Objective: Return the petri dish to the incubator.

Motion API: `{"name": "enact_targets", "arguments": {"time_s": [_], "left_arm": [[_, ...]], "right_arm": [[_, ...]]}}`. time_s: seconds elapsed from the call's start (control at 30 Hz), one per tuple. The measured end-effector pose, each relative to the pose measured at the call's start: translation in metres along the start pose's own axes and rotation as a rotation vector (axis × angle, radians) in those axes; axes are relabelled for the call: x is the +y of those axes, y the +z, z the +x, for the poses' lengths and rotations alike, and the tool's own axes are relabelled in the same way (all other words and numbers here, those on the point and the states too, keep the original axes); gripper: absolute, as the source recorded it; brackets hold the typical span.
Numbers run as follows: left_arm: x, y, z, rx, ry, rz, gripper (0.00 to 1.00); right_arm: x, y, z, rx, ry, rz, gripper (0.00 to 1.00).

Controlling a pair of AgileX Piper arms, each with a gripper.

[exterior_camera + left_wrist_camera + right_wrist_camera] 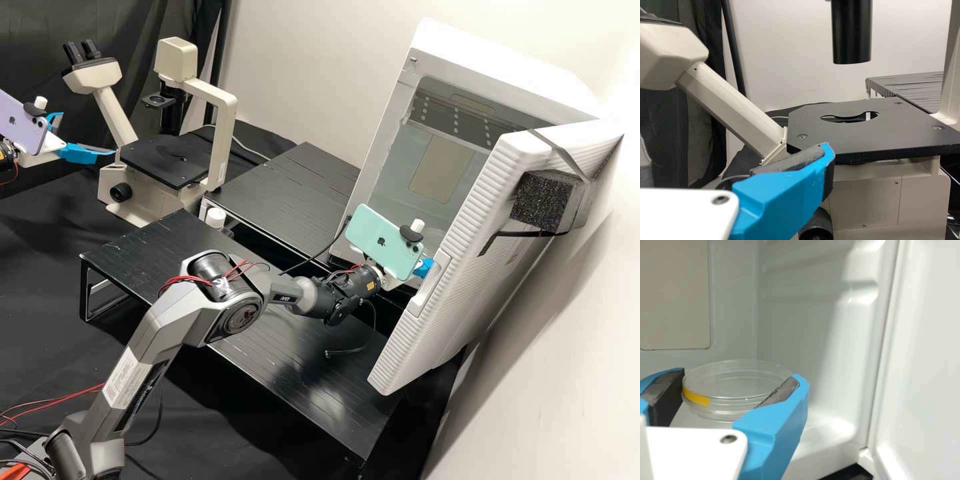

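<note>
While its door (pixel 480 187) is swung wide, the white benchtop incubator (pixel 500 73) is seen with its chamber exposed. On the door's outer face, a dark foam block (pixel 543 200) is strapped. Two black slatted risers are set by the incubator: the rear riser (pixel 293 190) just beside it, the front riser (pixel 147 257) before it. Well apart from the incubator, across the rear riser, an inverted microscope (pixel 223 120) is placed, with its flat black stage (pixel 167 160) turned upward.

On the microscope's side away from the incubator, the left gripper (pixel 88 134) is positioned, its jaws released and spread apart. At the incubator's opening, beside the door's free edge, the right gripper (pixel 424 268) is placed, its jaws closed on opposite sides of the petri dish (pixel 735 385).

The clear round dish is held just inside the incubator, over the chamber floor; whether the floor is touched by its base cannot be told. It is kept about level, its broad circular face directed upward and its central axis near upright; its outline is equally long every way. On its side wall, a yellow strip (pixel 696 397) is turned toward the right wrist camera.
</note>
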Motion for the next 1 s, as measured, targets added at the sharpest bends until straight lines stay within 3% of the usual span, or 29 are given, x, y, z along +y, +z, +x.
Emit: {"name": "enact_targets", "arguments": {"time_s": [0.27,0.5,0.7,0.73,1.0], "left_arm": [[0.0,0.0,0.0,0.0,0.0,0.0,1.0],[0.0,0.0,0.0,0.0,0.0,0.0,1.0],[0.0,0.0,0.0,0.0,0.0,0.0,1.0],[0.0,0.0,0.0,0.0,0.0,0.0,1.0],[0.0,0.0,0.0,0.0,0.0,0.0,1.0]], "right_arm": [[-0.015,-0.005,0.014,-0.007,-0.044,0.034,0.0],[-0.03,-0.001,0.023,-0.034,-0.091,0.035,0.0],[-0.031,0.0,0.025,-0.029,-0.086,0.035,0.0],[-0.031,0.0,0.025,-0.027,-0.085,0.035,1.0],[-0.032,-0.001,0.024,-0.016,-0.097,0.037,1.0]]}}
